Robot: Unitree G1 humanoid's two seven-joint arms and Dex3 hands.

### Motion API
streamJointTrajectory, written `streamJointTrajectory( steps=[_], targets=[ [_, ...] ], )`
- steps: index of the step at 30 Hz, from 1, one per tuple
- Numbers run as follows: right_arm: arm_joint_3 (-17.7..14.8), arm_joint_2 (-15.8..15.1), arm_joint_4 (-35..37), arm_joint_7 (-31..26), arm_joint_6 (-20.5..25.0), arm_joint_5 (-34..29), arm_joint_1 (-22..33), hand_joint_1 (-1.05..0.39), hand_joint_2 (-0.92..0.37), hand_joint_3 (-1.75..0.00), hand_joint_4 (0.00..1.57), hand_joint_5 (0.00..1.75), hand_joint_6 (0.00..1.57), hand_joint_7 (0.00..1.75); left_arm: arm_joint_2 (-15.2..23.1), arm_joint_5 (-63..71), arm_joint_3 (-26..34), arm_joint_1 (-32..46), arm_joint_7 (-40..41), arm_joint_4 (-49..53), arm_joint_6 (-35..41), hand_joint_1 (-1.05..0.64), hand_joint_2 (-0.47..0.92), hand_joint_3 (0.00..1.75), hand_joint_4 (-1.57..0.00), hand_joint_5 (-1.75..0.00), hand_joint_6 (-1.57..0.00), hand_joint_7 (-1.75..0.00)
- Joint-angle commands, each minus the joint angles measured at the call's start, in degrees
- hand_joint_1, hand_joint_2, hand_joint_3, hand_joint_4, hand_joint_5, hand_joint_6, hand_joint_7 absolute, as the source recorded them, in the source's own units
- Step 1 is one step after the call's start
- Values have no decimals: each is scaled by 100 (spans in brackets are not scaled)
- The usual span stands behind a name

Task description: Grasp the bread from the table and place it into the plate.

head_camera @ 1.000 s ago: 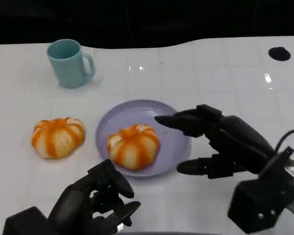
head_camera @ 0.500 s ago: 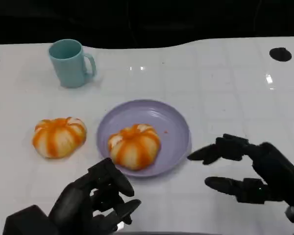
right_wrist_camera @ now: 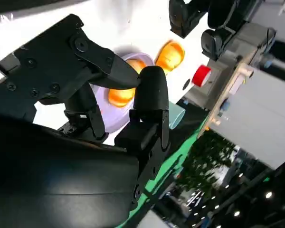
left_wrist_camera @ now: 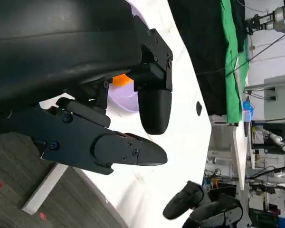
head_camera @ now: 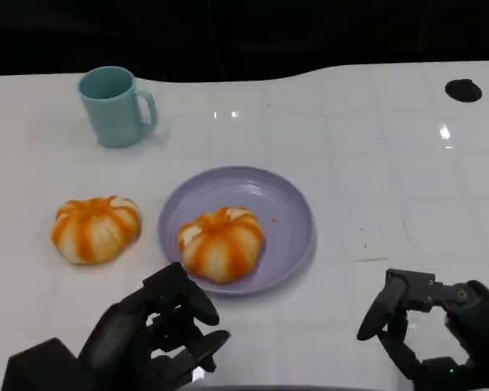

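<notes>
One bread [head_camera: 222, 243] is sitting in the plate [head_camera: 289, 204], toward the plate's 7 o'clock side, its orange-striped top facing up. A second bread [head_camera: 95, 228] is lying on the tabletop [head_camera: 375, 147] at the plate's 9 o'clock, just beside the rim but apart from it. The plate is lilac and round, resting flat near the middle of the tabletop.

The left hand [head_camera: 159, 330] is hovering at the plate's 7 o'clock, near the rim, with its fingers curled inward and nothing in them. In the left wrist view the same hand [left_wrist_camera: 133, 123] is showing its fingers [left_wrist_camera: 154, 107] bent close together over the white surface, with a sliver of the plate [left_wrist_camera: 123, 97] and bread [left_wrist_camera: 122, 80] peeking behind them.

The right hand [head_camera: 428, 330] is hanging at the plate's 4 o'clock, well apart from it, its fingers closing to a narrow gap and holding nothing. In the right wrist view that hand [right_wrist_camera: 123, 90] is showing fingertips nearly meeting, with the plate [right_wrist_camera: 137, 61] and the bread in it [right_wrist_camera: 118, 96] beyond, and the other bread [right_wrist_camera: 170, 54] farther off.

A teal mug [head_camera: 114, 106] is standing upright at the plate's 10 o'clock, well apart, handle pointing toward 3 o'clock.
</notes>
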Motion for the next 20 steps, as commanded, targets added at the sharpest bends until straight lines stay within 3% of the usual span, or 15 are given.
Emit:
streamJointTrajectory(
  steps=[1, 20],
  targets=[
    [-113, 168, 132, -88, -7, -23, -58, -15, -45, -122, 83, 175, 69, 144, 105, -100, 106, -17, -83, 107, -154, -47, 92, 23, -61, -175, -40, -172],
    [-178, 395, 830, -188, -544, -355, -306, -18, -35, -129, 86, 175, 73, 143, 221, -155, 152, -17, -112, 276, -379, -45, 92, 22, -64, -175, -41, -175]
  ],
)
